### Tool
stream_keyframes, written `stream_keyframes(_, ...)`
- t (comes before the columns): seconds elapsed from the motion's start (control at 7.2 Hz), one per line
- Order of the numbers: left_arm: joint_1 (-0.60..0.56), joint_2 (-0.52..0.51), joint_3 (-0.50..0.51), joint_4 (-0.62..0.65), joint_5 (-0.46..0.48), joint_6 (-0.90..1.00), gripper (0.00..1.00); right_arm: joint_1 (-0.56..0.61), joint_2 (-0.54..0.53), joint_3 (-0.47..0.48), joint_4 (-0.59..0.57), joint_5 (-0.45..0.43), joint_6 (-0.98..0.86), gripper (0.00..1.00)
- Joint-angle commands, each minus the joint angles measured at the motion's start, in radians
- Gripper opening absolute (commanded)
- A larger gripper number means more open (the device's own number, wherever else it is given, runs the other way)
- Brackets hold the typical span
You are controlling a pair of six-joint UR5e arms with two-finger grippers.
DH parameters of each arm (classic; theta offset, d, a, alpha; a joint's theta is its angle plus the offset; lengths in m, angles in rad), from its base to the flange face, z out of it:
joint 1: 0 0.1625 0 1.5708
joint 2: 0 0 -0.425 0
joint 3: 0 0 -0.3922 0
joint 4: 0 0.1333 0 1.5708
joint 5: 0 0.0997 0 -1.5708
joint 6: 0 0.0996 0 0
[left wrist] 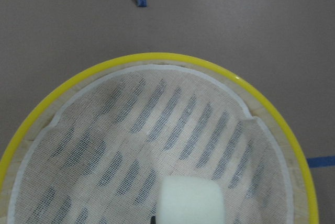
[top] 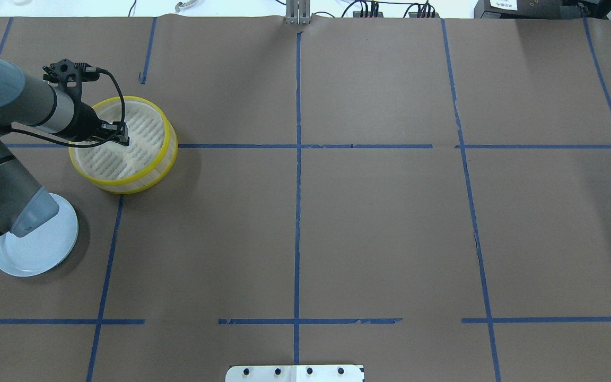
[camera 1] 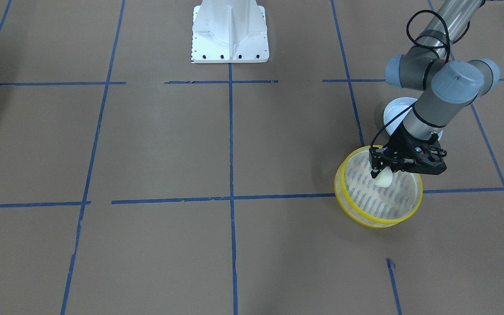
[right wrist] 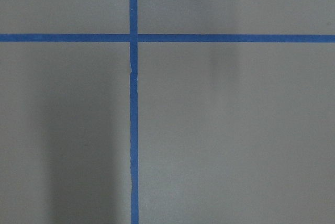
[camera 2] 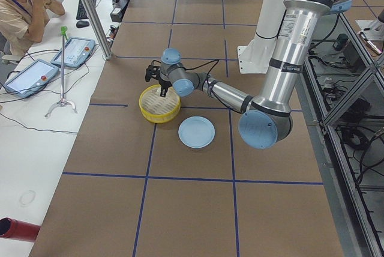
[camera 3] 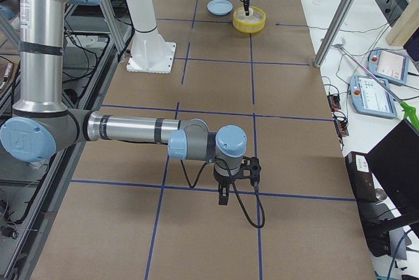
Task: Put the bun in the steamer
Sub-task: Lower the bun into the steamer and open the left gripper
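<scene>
The steamer [camera 1: 351,209] is a round basket with yellow rims and a mesh floor, standing on the brown table at the robot's left; it also shows in the overhead view [top: 171,146] and the left wrist view [left wrist: 157,56]. My left gripper [camera 1: 379,173] is opening on the bun [camera 1: 384,179], a small cream-white lump, and letting it go over the steamer's floor, inside the rim. The bun fills the bottom middle of the left wrist view [left wrist: 191,201]. My right gripper [camera 3: 222,196] shows only in the exterior right view, low over bare table; I cannot tell if it is open.
A pale blue plate [top: 35,249] lies beside the steamer, nearer the robot, partly under the left arm. The white robot base [camera 1: 230,35] stands mid-table. Blue tape lines grid the brown paper. An operator [camera 2: 24,5] sits beyond the table's far edge.
</scene>
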Motion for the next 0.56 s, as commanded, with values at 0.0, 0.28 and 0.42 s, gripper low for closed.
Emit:
stream_keyframes(0.0, 0.003, -0.005, 0.042, 0.002, 0.001, -0.005, 0.38, 0.000, 0.000, 0.000, -0.001, 0.000, 0.000, 1.00)
stream_keyframes(0.28, 0.017, -0.007, 0.051, 0.002, 0.001, -0.008, 0.39, 0.000, 0.000, 0.000, -0.001, 0.000, 0.000, 1.00)
stream_keyframes(0.42, 0.027, -0.007, 0.054, 0.002, 0.001, -0.008, 0.41, 0.000, 0.000, 0.000, -0.001, 0.000, 0.000, 1.00)
